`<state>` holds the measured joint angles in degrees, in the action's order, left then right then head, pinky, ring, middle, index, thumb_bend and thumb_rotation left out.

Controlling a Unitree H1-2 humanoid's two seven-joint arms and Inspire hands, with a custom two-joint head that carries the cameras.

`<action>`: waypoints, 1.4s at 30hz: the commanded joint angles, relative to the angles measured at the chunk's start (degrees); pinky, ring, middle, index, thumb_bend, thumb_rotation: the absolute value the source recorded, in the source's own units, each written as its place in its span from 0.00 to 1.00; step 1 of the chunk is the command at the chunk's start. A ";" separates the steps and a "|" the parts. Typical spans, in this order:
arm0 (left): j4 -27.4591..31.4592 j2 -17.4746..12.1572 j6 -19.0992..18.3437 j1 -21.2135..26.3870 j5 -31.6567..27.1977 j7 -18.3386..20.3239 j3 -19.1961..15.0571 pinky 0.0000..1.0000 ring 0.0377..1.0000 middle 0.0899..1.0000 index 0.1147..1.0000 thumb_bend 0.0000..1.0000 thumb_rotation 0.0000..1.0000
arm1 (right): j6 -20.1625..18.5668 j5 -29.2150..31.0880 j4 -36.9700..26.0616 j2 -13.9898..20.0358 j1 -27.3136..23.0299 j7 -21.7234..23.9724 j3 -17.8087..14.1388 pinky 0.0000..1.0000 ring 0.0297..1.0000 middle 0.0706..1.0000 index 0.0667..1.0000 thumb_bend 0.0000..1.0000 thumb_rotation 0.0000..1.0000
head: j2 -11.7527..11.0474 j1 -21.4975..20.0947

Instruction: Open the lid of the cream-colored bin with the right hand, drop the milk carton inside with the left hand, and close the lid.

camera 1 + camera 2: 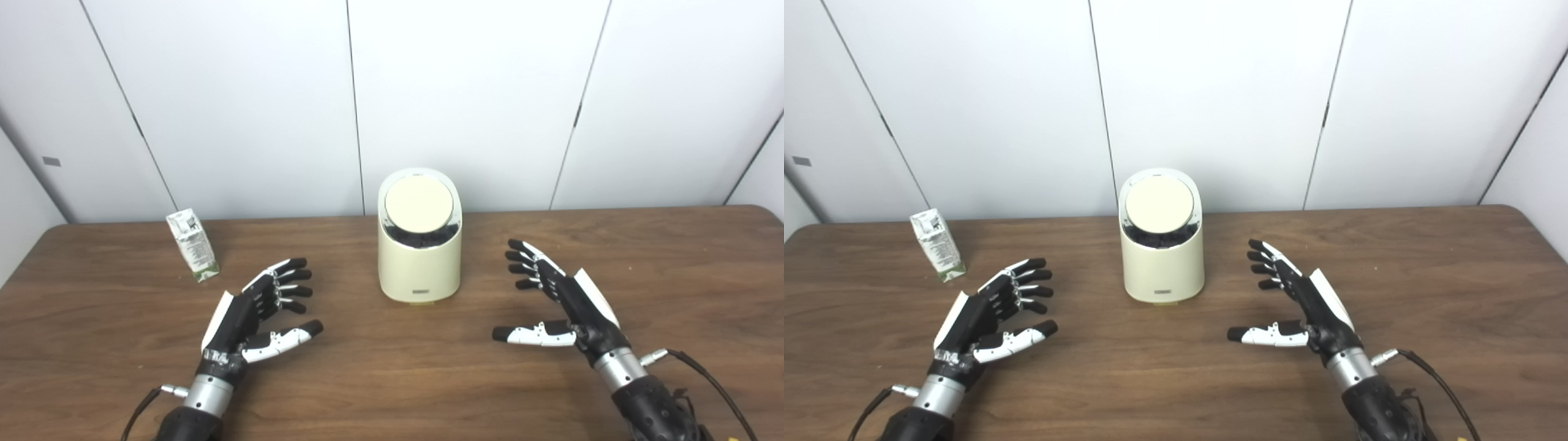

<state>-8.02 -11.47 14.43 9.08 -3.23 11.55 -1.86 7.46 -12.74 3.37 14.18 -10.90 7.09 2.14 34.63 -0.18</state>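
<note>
Black-tipped fingers spread on both sides, nothing held, bin waiting in the middle.

Left hand [257,312] hovers over the wooden table [392,380] with fingers [291,278] apart and thumb out, and the right hand [560,300] mirrors it, fingers splayed, palm turned inward, gripping nothing. Between them, a little farther back, stands the cream-colored bin [419,257], its round lid [419,204] tilted toward the camera with a dark gap showing along its lower edge. Off to the far left, beyond the left hand and well apart from the bin, the milk carton [192,244] stands leaning slightly.
</note>
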 commanded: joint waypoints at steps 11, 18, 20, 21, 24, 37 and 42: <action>1.31 -0.54 1.98 1.58 0.03 -0.38 -0.21 0.60 0.69 0.77 0.82 0.73 0.13 | 1.83 1.05 -1.42 0.28 -1.86 -0.89 -0.61 0.73 0.82 0.87 0.91 0.76 0.24 | 0.08 -0.21; 1.52 -0.23 1.47 1.58 -0.98 -0.03 -0.19 0.60 0.70 0.77 0.83 0.72 0.11 | 0.02 0.22 -5.23 -0.48 -2.55 -1.08 -0.34 0.72 0.82 0.86 0.91 0.76 0.31 | 0.01 -0.43; 1.45 -0.15 1.71 1.61 -0.95 -0.09 -0.18 0.60 0.69 0.77 0.83 0.72 0.10 | -0.63 -1.10 -6.09 -0.74 -3.30 -1.59 -0.29 0.74 0.82 0.85 0.90 0.77 0.32 | -0.03 -0.49; 1.44 -0.12 1.78 1.62 -0.85 -0.15 -0.16 0.60 0.69 0.77 0.82 0.72 0.10 | -0.95 -1.65 -6.38 -0.85 -3.53 -1.75 -0.30 0.74 0.82 0.85 0.90 0.78 0.32 | -0.03 -0.49; 1.34 -0.04 1.89 1.61 -0.41 -0.33 -0.05 0.59 0.69 0.77 0.82 0.72 0.10 | -3.88 -3.69 -8.08 -1.52 -4.69 -2.05 -0.39 0.76 0.84 0.87 0.91 0.80 0.37 | -0.09 -0.44; 1.02 0.32 2.14 1.40 -0.58 -0.21 -0.15 0.59 0.69 0.77 0.82 0.71 0.10 | -9.13 -6.90 -7.84 -2.77 -10.38 -4.58 -0.83 0.79 0.87 0.89 0.92 0.84 0.46 | -0.44 -0.41; 0.81 0.42 2.55 1.40 -0.68 -0.17 -0.13 0.59 0.69 0.77 0.82 0.70 0.08 | -10.87 -7.05 -6.85 -2.72 -13.01 -4.27 -0.45 0.81 0.88 0.89 0.93 0.87 0.50 | -0.69 -0.44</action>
<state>-8.02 -10.65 14.70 9.07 -3.28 11.59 -1.76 -3.67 -19.53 -2.43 11.07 -20.71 3.52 1.86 33.93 -0.62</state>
